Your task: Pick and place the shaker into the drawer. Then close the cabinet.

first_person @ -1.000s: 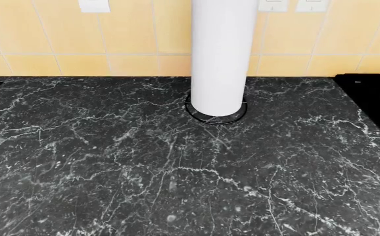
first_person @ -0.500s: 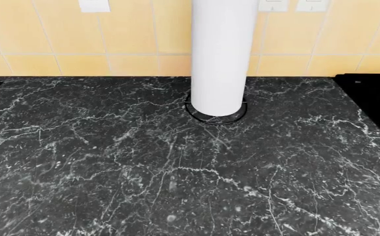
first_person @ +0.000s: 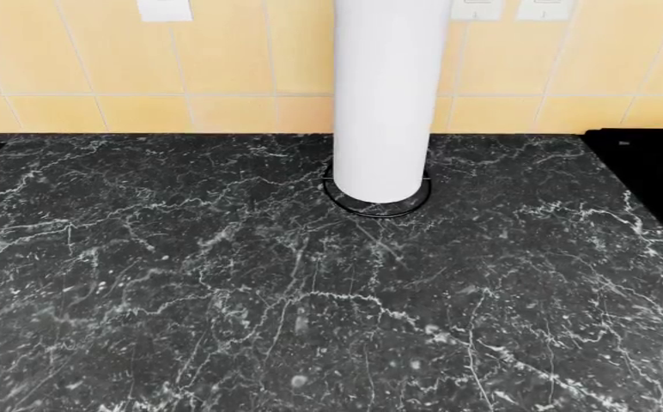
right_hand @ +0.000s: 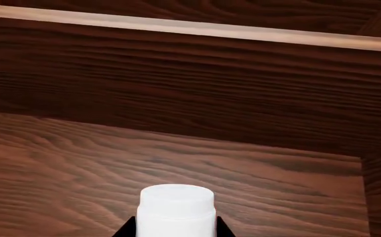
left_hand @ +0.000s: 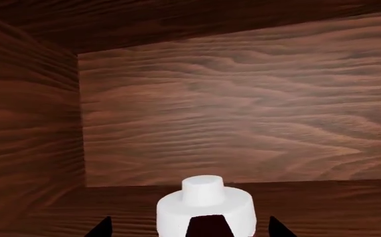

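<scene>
While the left wrist view looks into the drawer (left_hand: 243, 108), the left gripper (left_hand: 189, 230) shows its dark tips spread, with a gap on either side of the white shaker (left_hand: 205, 207) between them, whose narrow cap is a poor place to grip. Head view: neither arm nor shaker appears, only a white roll (first_person: 382, 94) at 12 o'clock on the marble counter (first_person: 194, 283). Right wrist view: the right gripper (right_hand: 176, 228) appears clamped on the shaker's smooth sides above the drawer floor; it is judged light, rigid and slippery, and best held at mid-body.
</scene>
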### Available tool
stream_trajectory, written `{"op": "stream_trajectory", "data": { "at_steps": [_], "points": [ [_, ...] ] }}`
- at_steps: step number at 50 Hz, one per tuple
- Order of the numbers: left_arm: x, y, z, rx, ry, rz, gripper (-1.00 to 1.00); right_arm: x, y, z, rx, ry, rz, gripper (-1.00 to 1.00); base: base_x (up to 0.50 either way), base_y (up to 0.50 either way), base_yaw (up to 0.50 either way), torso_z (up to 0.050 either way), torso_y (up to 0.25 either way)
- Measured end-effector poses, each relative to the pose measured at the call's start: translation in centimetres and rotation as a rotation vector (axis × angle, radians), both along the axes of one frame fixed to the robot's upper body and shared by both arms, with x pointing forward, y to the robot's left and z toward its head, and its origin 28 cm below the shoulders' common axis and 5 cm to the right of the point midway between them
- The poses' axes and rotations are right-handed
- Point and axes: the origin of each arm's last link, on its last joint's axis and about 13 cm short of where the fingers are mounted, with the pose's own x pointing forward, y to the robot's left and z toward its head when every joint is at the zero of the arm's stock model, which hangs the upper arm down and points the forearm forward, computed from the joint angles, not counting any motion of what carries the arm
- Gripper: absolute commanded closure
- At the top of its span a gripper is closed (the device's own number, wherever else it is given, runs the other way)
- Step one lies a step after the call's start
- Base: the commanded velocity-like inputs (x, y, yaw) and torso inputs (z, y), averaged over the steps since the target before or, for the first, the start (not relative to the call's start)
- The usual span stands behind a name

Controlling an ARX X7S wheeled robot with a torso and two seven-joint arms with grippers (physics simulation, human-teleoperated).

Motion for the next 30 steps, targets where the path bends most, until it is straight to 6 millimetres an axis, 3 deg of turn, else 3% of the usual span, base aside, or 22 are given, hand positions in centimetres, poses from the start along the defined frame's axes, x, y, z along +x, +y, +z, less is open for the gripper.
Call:
{"op": "stream_trajectory", "data": {
  "at_steps": [15,16,30],
  "points": [
    [0.65,-0.09,0.07,0.011,0.001,0.020,-1.00,0.15,-0.21,-0.13,0.005,0.003,-0.004,1.00,0.00,0.00,0.00,0.000,0.000],
    [0.67,-0.10,0.07,0.012,0.001,0.021,1.00,0.17,-0.22,-0.15,0.005,0.003,-0.004,1.00,0.00,0.00,0.00,0.000,0.000],
    [0.65,-0.42,0.11,0.075,-0.012,0.034,1.00,0.15,-0.25,-0.30,0.009,0.003,-0.005,1.00,0.00,0.00,0.00,0.000,0.000]
  ]
}}
